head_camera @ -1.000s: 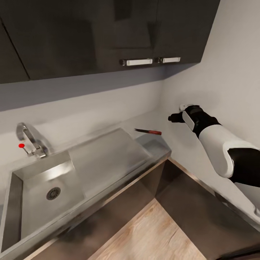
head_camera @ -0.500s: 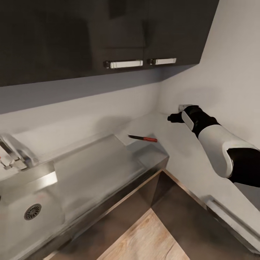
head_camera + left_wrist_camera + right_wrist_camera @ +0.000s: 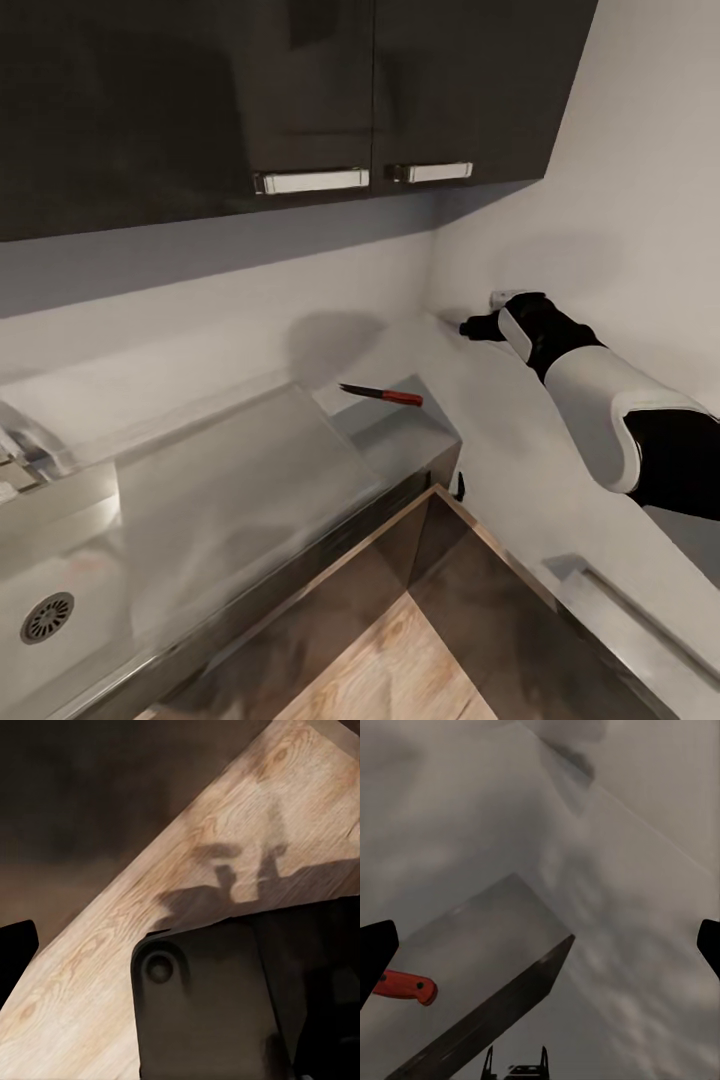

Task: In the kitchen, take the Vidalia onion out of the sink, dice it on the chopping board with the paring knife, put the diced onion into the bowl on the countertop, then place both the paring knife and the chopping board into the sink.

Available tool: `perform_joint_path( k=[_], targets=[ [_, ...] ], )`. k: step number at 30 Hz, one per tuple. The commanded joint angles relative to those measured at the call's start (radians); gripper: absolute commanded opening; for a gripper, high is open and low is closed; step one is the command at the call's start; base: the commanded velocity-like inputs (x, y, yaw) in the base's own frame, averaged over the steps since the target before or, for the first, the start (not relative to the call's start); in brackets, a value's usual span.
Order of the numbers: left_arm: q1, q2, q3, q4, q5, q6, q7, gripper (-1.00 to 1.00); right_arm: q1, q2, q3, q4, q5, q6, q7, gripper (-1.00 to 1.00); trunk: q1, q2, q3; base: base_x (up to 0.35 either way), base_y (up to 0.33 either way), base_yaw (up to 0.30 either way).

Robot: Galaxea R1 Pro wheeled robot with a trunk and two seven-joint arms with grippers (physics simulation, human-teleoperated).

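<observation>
Step in hand, as I judge it: fetching the paring knife (image 3: 381,393) so it can go into the sink (image 3: 60,590). No onion, board or bowl in sight here, so progress on the rest can't be read.

Landmark: the sink's drainboard. The knife lies flat on the grey table (image 3: 500,430) just beyond the drainboard's far corner, close to the back wall, blade pointing toward the basin side, handle toward the corner of the room. In the right wrist view the red handle (image 3: 405,986) sits beside the drainboard's raised edge.

Right gripper (image 3: 478,326) hovers over the table well past the drainboard, near the corner wall, apart from the knife. Its fingers stand wide at the edges of the wrist view, holding nothing. Left gripper (image 3: 15,945): one dark finger over the wooden floor; whether spread or closed, cannot tell.

To do it well: bring the right gripper back toward the drainboard corner, line the fingers across the handle, not the blade, come down low since the knife lies flat and thin, and close on the handle's middle.

Knife looks: slim, small, red handle with dark rivets, dark pointed blade.
</observation>
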Motion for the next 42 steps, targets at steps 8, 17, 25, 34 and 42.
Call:
perform_joint_path(
  k=[8, 17, 25, 34, 42],
  targets=[
    [0.000, 0.001, -0.007, 0.001, 0.003, 0.001, 0.008, 1.00, 0.000, 0.000, 0.007, 0.000, -0.002, 0.006, -0.003, 1.00, 0.001, -0.002, -0.002, 0.109, -0.107, 0.000],
    [0.000, 0.001, -0.007, 0.001, 0.002, 0.000, 0.008, 1.00, 0.001, 0.019, 0.007, 0.000, -0.002, 0.006, -0.003, 1.00, 0.001, -0.002, -0.002, 0.061, -0.038, 0.000],
    [0.000, 0.001, -0.007, 0.002, 0.004, 0.000, 0.008, 1.00, 0.002, 0.032, 0.008, 0.000, -0.001, 0.005, -0.003, 1.00, 0.001, -0.002, -0.002, 0.002, -0.001, 0.000],
    [0.000, 0.001, -0.007, 0.005, 0.003, 0.000, 0.008, 1.00, 0.002, 0.036, 0.008, 0.000, -0.001, 0.006, -0.005, 1.00, 0.001, -0.002, -0.002, 0.002, -0.002, 0.000],
    [0.000, 0.001, -0.007, 0.006, 0.003, 0.001, 0.008, 1.00, 0.002, 0.036, 0.008, 0.001, -0.001, 0.006, -0.006, 1.00, 0.001, -0.002, -0.002, 0.090, -0.108, 0.000]
  ],
)
